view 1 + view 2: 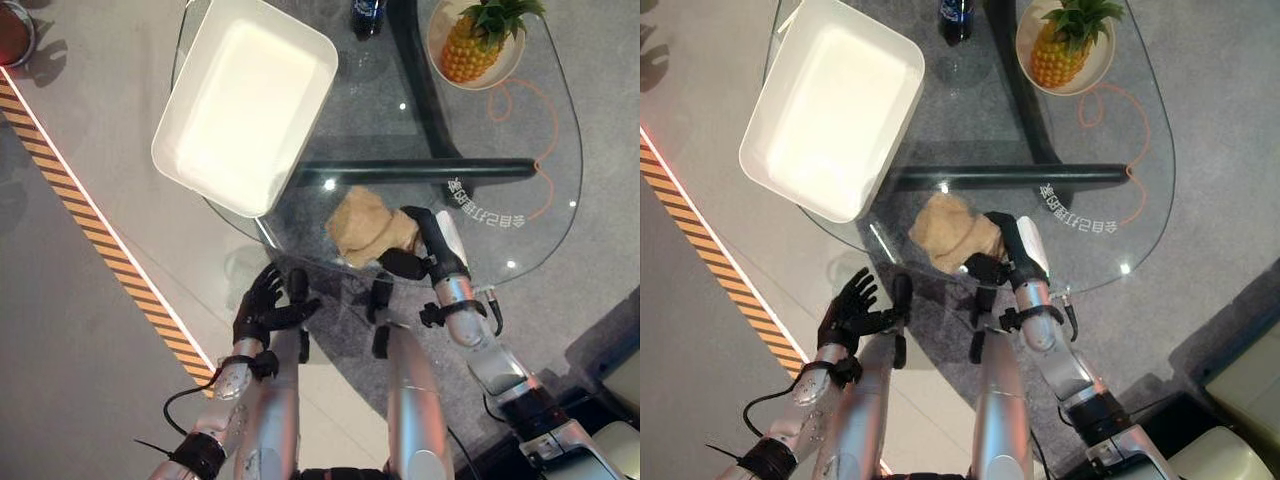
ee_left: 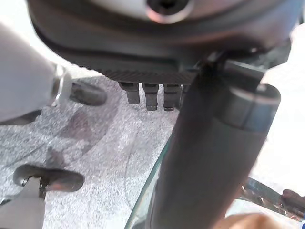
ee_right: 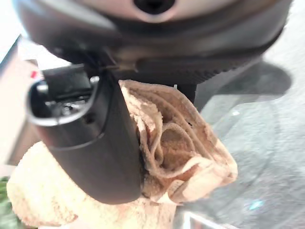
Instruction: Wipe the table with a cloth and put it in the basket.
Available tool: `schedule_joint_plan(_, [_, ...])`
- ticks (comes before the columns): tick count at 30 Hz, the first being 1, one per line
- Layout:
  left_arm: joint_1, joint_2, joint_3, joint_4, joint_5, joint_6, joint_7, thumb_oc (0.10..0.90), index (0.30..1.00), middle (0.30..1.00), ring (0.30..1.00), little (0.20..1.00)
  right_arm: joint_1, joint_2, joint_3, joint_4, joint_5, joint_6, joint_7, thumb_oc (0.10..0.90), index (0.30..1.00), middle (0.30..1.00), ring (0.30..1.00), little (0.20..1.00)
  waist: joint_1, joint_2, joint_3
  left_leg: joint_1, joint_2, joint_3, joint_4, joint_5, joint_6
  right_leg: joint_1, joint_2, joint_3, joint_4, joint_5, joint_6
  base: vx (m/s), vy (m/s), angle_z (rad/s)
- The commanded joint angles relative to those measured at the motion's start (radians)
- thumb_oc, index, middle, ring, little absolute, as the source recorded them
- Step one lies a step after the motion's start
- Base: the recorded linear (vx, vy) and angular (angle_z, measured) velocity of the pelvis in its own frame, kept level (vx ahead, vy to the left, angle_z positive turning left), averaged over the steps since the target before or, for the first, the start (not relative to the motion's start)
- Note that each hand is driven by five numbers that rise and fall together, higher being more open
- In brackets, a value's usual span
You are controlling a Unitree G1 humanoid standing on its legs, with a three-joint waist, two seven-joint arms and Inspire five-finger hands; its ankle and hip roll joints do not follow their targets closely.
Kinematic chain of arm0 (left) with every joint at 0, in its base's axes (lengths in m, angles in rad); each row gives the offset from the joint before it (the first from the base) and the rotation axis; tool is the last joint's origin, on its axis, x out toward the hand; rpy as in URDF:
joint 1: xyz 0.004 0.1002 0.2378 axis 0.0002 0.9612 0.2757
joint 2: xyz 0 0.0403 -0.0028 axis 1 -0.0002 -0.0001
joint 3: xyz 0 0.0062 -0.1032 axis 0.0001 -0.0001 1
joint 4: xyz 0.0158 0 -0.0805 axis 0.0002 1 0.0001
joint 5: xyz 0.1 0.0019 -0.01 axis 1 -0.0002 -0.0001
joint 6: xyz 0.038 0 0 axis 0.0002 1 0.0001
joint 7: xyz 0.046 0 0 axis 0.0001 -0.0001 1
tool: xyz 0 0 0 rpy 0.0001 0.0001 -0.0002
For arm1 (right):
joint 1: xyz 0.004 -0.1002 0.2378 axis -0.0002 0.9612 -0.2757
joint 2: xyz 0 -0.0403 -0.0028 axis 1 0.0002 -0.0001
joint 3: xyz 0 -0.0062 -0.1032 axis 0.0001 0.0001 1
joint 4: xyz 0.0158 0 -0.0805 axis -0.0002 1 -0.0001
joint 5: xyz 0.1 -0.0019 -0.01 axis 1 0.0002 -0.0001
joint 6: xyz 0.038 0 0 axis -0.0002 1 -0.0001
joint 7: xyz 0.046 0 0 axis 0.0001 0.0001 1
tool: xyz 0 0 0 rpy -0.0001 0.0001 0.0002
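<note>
Right hand [image 1: 432, 245]: I'm pinching the tan cloth [image 1: 365, 228], thumb and fingers clamped, above the glass table [image 1: 540, 215].
Left hand [image 1: 265, 305]: I'm holding it off-table, fingers spread.
Basket [image 1: 245, 100]: sitting far-left.

Bright overhead light glints on the glass table [image 1: 520, 180]; both wrist views blur close up.

White characters on the glass table [image 1: 540, 120] (upside down, too small to read)
</note>
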Motion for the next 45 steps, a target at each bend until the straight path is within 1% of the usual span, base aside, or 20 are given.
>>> schedule_joint_plan(1, [0.063, 0.004, 0.009, -0.140, -0.039, -0.032, -0.065, 0.800, 0.900, 0.900, 0.900, 0.900, 0.018, -0.048, -0.021, -0.236, 0.076, -0.159, 0.062, 0.100, 0.300, 0.300, 0.300, 0.200, -0.009, 0.044, -0.020, 0.002, -0.035, 0.036, 0.096, -0.092, 0.063, 0.052, 0.030, -0.041, -0.030, 0.025, 0.008, 0.03, 0.017, 0.00])
schedule_joint_plan(2, [0.063, 0.005, 0.007, -0.146, -0.058, -0.027, -0.093, 0.800, 0.900, 0.900, 0.900, 0.900, 0.019, -0.046, -0.019, -0.243, 0.088, -0.164, 0.074, 0.100, 0.300, 0.300, 0.300, 0.200, -0.009, 0.044, -0.020, 0.002, -0.035, 0.038, 0.098, -0.092, 0.064, 0.052, 0.030, -0.039, -0.032, 0.026, 0.008, 0.00, 0.000, 0.00])
schedule_joint_plan(3, [0.065, 0.005, 0.002, -0.157, -0.099, -0.021, -0.170, 0.800, 0.900, 0.900, 0.900, 0.900, 0.022, -0.045, -0.016, -0.254, 0.117, -0.173, 0.091, 0.100, 0.300, 0.300, 0.300, 0.200, -0.011, 0.044, -0.020, 0.001, -0.035, 0.040, 0.101, -0.094, 0.065, 0.052, 0.028, -0.037, -0.033, 0.028, 0.008, 0.00, 0.000, 0.00])
schedule_joint_plan(4, [0.066, 0.005, 0.002, -0.158, -0.109, -0.016, -0.185, 0.800, 0.900, 0.900, 0.900, 0.900, 0.023, -0.046, -0.016, -0.256, 0.123, -0.176, 0.092, 0.100, 0.300, 0.300, 0.300, 0.200, -0.011, 0.045, -0.020, 0.000, -0.035, 0.040, 0.102, -0.095, 0.066, 0.051, 0.028, -0.036, -0.033, 0.028, 0.008, 0.00, 0.000, 0.00])
schedule_joint_plan(5, [0.072, 0.007, -0.009, -0.190, -0.176, -0.013, -0.302, 0.800, 0.900, 0.900, 0.900, 0.900, 0.032, -0.045, -0.013, -0.271, 0.170, -0.195, 0.124, 0.100, 0.300, 0.300, 0.300, 0.200, -0.015, 0.047, -0.020, -0.003, -0.034, 0.045, 0.107, -0.098, 0.068, 0.047, 0.027, -0.032, -0.034, 0.031, 0.008, 0.02, 0.031, -0.01])
schedule_joint_plan(9, [0.074, 0.011, -0.019, -0.245, -0.280, -0.040, -0.382, 0.800, 0.900, 0.900, 0.900, 0.900, 0.044, -0.036, -0.002, -0.293, 0.199, -0.208, 0.176, 0.100, 0.300, 0.300, 0.300, 0.200, -0.022, 0.049, -0.020, -0.004, -0.034, 0.053, 0.111, -0.101, 0.070, 0.046, 0.028, -0.025, -0.035, 0.033, 0.008, 0.02, 0.044, -0.02])
schedule_joint_plan(11, [0.062, 0.010, -0.014, -0.273, -0.323, -0.074, -0.397, 0.800, 0.900, 0.900, 0.900, 0.900, 0.040, -0.038, 0.007, -0.294, 0.199, -0.196, 0.193, 0.100, 0.300, 0.300, 0.300, 0.200, -0.024, 0.048, -0.020, -0.009, -0.033, 0.056, 0.114, -0.098, 0.069, 0.044, 0.028, -0.024, -0.035, 0.035, 0.006, 0.01, 0.031, -0.04])
schedule_joint_plan(13, [0.062, 0.010, -0.014, -0.273, -0.324, -0.074, -0.397, 0.800, 0.900, 0.900, 0.900, 0.900, 0.040, -0.038, 0.007, -0.294, 0.199, -0.196, 0.193, 0.100, 0.300, 0.300, 0.300, 0.200, -0.024, 0.048, -0.020, -0.009, -0.033, 0.056, 0.114, -0.098, 0.069, 0.044, 0.028, -0.024, -0.035, 0.034, 0.006, 0.01, 0.013, -0.04])
schedule_joint_plan(14, [0.052, 0.009, 0.002, -0.315, -0.355, -0.094, -0.398, 0.800, 0.900, 0.900, 0.900, 0.900, 0.047, -0.037, 0.014, -0.290, 0.198, -0.187, 0.202, 0.100, 0.300, 0.300, 0.300, 0.200, -0.024, 0.047, -0.020, -0.011, -0.031, 0.057, 0.116, -0.097, 0.071, 0.042, 0.027, -0.024, -0.034, 0.034, 0.006, 0.00, 0.000, 0.00])
schedule_joint_plan(16, [0.049, 0.010, 0.006, -0.336, -0.350, -0.094, -0.387, 0.800, 0.900, 0.900, 0.900, 0.900, 0.050, -0.036, 0.016, -0.292, 0.200, -0.184, 0.204, 0.100, 0.300, 0.300, 0.300, 0.200, -0.023, 0.046, -0.020, -0.015, -0.032, 0.055, 0.117, -0.096, 0.071, 0.040, 0.027, -0.024, -0.033, 0.035, 0.006, 0.00, 0.000, 0.00])
schedule_joint_plan(17, [0.043, 0.015, 0.014, -0.376, -0.392, -0.091, -0.395, 0.800, 0.900, 0.900, 0.900, 0.900, 0.057, -0.035, 0.021, -0.293, 0.209, -0.181, 0.219, 0.100, 0.300, 0.300, 0.300, 0.200, -0.020, 0.045, -0.020, -0.023, -0.035, 0.050, 0.118, -0.094, 0.072, 0.033, 0.030, -0.023, -0.032, 0.038, 0.006, 0.00, 0.000, 0.00])
schedule_joint_plan(24, [0.023, 0.016, 0.019, -0.476, -0.459, -0.029, -0.435, 0.800, 0.900, 0.900, 0.900, 0.900, 0.035, -0.048, 0.053, -0.305, 0.219, -0.143, 0.278, 0.100, 0.300, 0.300, 0.300, 0.200, -0.014, 0.042, -0.020, -0.042, -0.041, 0.041, 0.114, -0.085, 0.073, 0.018, 0.034, -0.028, -0.035, 0.043, 0.004, 0.01, -0.006, 0.03])
schedule_joint_plan(32, [0.022, 0.010, 0.023, -0.502, -0.546, -0.013, -0.445, 0.800, 0.900, 0.900, 0.900, 0.900, 0.029, -0.047, 0.085, -0.311, 0.219, -0.114, 0.304, 0.100, 0.300, 0.300, 0.300, 0.200, -0.011, 0.039, -0.020, -0.047, -0.044, 0.036, 0.111, -0.080, 0.070, 0.011, 0.037, -0.028, -0.036, 0.044, 0.002, 0.00, 0.000, 0.02])
schedule_joint_plan(34, [0.016, 0.008, 0.020, -0.513, -0.549, 0.033, -0.489, 0.800, 0.900, 0.900, 0.900, 0.900, 0.017, -0.053, 0.101, -0.297, 0.214, -0.123, 0.294, 0.100, 0.300, 0.300, 0.300, 0.200, -0.010, 0.036, -0.020, -0.052, -0.044, 0.035, 0.112, -0.079, 0.070, 0.010, 0.038, -0.029, -0.039, 0.045, 0.001, 0.00, 0.000, 0.00])
schedule_joint_plan(35, [0.015, 0.009, 0.020, -0.513, -0.547, 0.037, -0.491, 0.800, 0.900, 0.900, 0.900, 0.900, 0.016, -0.053, 0.102, -0.297, 0.214, -0.123, 0.294, 0.100, 0.300, 0.300, 0.300, 0.200, -0.010, 0.036, -0.020, -0.052, -0.044, 0.035, 0.112, -0.079, 0.070, 0.010, 0.038, -0.029, -0.039, 0.045, 0.001, 0.00, 0.000, 0.00])
schedule_joint_plan(38, [0.002, 0.018, -0.001, -0.524, -0.495, 0.074, -0.493, 0.800, 0.900, 0.900, 0.900, 0.900, 0.007, -0.060, 0.112, -0.303, 0.208, -0.129, 0.311, 0.100, 0.300, 0.300, 0.300, 0.200, -0.010, 0.038, -0.020, -0.052, -0.047, 0.032, 0.108, -0.075, 0.070, 0.011, 0.038, -0.026, -0.045, 0.048, 0.001, 0.00, 0.000, 0.00])
schedule_joint_plan(39, [0.002, 0.018, -0.001, -0.524, -0.495, 0.074, -0.493, 0.800, 0.900, 0.900, 0.900, 0.900, 0.007, -0.060, 0.112, -0.303, 0.208, -0.129, 0.311, 0.100, 0.300, 0.300, 0.300, 0.200, -0.010, 0.038, -0.020, -0.052, -0.047, 0.032, 0.108, -0.075, 0.070, 0.011, 0.038, -0.026, -0.045, 0.048, 0.001, 0.00, 0.000, 0.00])
schedule_joint_plan(41, [-0.011, 0.022, -0.023, -0.523, -0.507, 0.124, -0.486, 0.800, 0.900, 0.900, 0.900, 0.900, -0.016, -0.063, 0.131, -0.308, 0.214, -0.145, 0.319, 0.100, 0.300, 0.300, 0.300, 0.200, -0.010, 0.040, -0.020, -0.055, -0.049, 0.029, 0.108, -0.072, 0.070, 0.007, 0.039, -0.023, -0.043, 0.051, 0.002, 0.00, 0.000, 0.00])
schedule_joint_plan(43, [-0.023, 0.021, -0.037, -0.511, -0.508, 0.154, -0.470, 0.800, 0.900, 0.900, 0.900, 0.900, -0.040, -0.054, 0.149, -0.315, 0.221, -0.152, 0.324, 0.100, 0.300, 0.300, 0.300, 0.200, -0.010, 0.039, -0.020, -0.054, -0.049, 0.031, 0.107, -0.071, 0.070, 0.009, 0.039, -0.022, -0.047, 0.053, 0.002, 0.00, 0.000, 0.00])
schedule_joint_plan(45, [-0.028, 0.018, -0.046, -0.503, -0.506, 0.164, -0.465, 0.800, 0.900, 0.900, 0.900, 0.900, -0.054, -0.045, 0.160, -0.320, 0.229, -0.152, 0.329, 0.100, 0.300, 0.300, 0.300, 0.200, -0.011, 0.039, -0.020, -0.056, -0.049, 0.030, 0.107, -0.071, 0.070, 0.006, 0.038, -0.021, -0.048, 0.054, 0.003, 0.00, 0.000, 0.00])
